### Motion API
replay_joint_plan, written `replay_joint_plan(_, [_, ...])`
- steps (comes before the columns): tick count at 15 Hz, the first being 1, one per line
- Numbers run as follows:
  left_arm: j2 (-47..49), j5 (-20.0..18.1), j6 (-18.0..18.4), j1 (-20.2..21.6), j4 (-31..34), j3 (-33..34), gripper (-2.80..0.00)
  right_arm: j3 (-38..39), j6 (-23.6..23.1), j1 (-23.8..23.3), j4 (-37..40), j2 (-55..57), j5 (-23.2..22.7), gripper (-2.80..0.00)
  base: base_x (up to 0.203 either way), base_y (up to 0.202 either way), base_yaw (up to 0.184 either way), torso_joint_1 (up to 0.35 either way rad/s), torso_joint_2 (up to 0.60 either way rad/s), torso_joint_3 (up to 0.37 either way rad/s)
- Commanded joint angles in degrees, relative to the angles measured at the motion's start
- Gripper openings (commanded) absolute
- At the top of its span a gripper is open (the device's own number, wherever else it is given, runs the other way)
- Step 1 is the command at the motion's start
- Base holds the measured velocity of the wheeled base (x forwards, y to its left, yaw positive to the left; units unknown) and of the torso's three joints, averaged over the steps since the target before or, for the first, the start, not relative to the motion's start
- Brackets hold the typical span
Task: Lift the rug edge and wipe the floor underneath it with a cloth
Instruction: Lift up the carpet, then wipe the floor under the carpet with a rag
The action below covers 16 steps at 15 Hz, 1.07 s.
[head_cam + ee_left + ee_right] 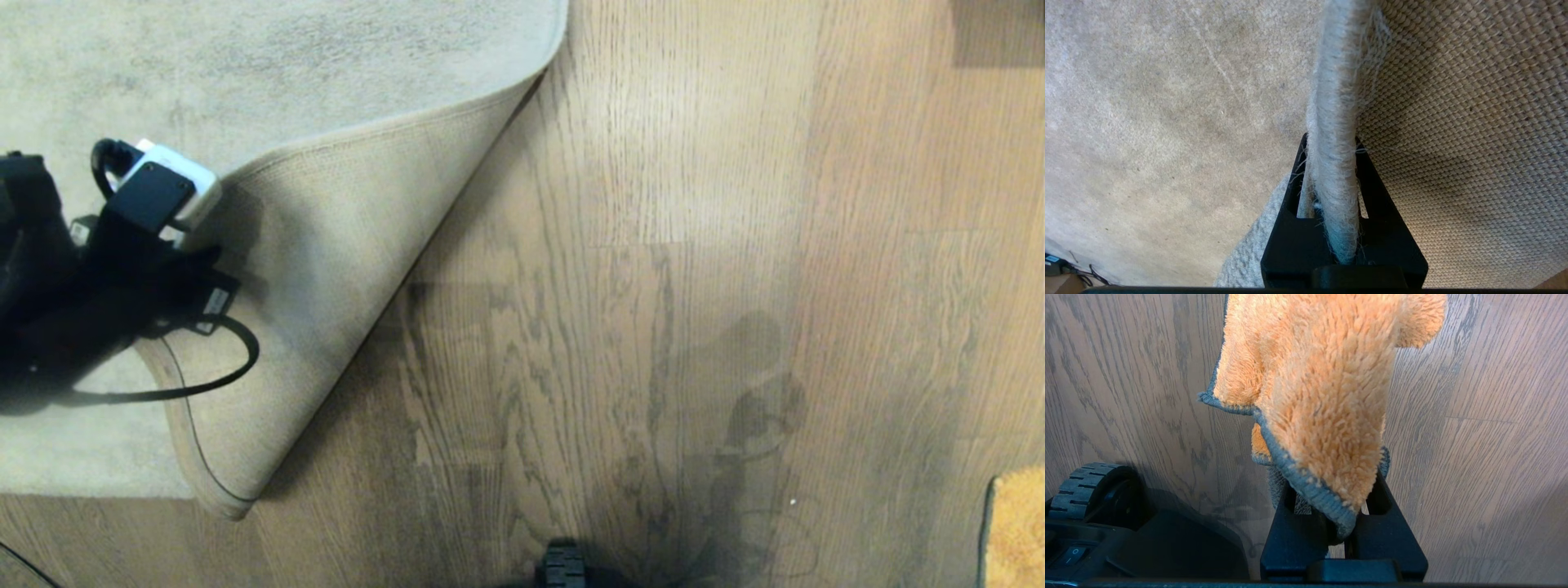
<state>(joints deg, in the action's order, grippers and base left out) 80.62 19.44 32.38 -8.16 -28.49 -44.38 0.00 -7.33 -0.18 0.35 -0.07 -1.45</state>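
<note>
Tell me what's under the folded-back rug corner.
The left gripper pinches the rug edge, baring brown floor. The flap lies on the rug, hiding pile beneath it.

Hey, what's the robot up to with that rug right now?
The left gripper is clamped on the rug edge and has the corner folded back, so the woven backing faces up and the wood floor beside it lies bare. The right gripper holds the orange cloth hanging above the floor, off to the side near the robot's wheel. The cloth is not yet at the uncovered patch.
</note>
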Motion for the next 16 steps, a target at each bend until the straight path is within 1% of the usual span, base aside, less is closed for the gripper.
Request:
replay_joint_plan(1, [0.07,0.16,0.14,-0.02,-0.17,0.08,-2.8,0.0,-0.06,0.01,0.0,0.07,-0.04,-2.8,0.0,0.0,0.0,0.0,0.0,0.0])
replay_joint_plan(4, [0.07,0.16,0.05,0.07,-0.25,0.08,-2.8,0.0,-0.06,0.01,-0.03,0.07,-0.13,-2.8,0.0,0.0,0.0,0.0,0.0,0.0])
replay_joint_plan(7, [0.05,0.16,-0.97,0.3,-0.16,0.44,-2.8,0.0,-0.32,0.01,0.09,0.07,-0.22,-2.8,0.0,0.0,0.0,0.0,0.0,0.0])
replay_joint_plan(13, [-0.02,0.0,-1.04,0.33,-0.16,1.67,-2.8,-0.21,0.03,0.01,-0.27,0.07,-1.35,-2.8,0.0,0.0,0.0,0.0,0.0,0.0])
replay_joint_plan(14, [-0.02,-0.1,-1.0,0.16,-0.16,2.1,-2.8,-0.91,0.03,0.01,0.0,0.07,-1.27,-2.8,0.0,0.0,0.0,0.0,0.0,0.0])
replay_joint_plan(16, [0.16,-0.1,-1.09,0.16,-0.16,2.1,-2.8,-4.75,0.1,0.12,1.32,0.91,-1.23,-2.8,0.0,0.0,0.0,0.0,0.0,0.0])
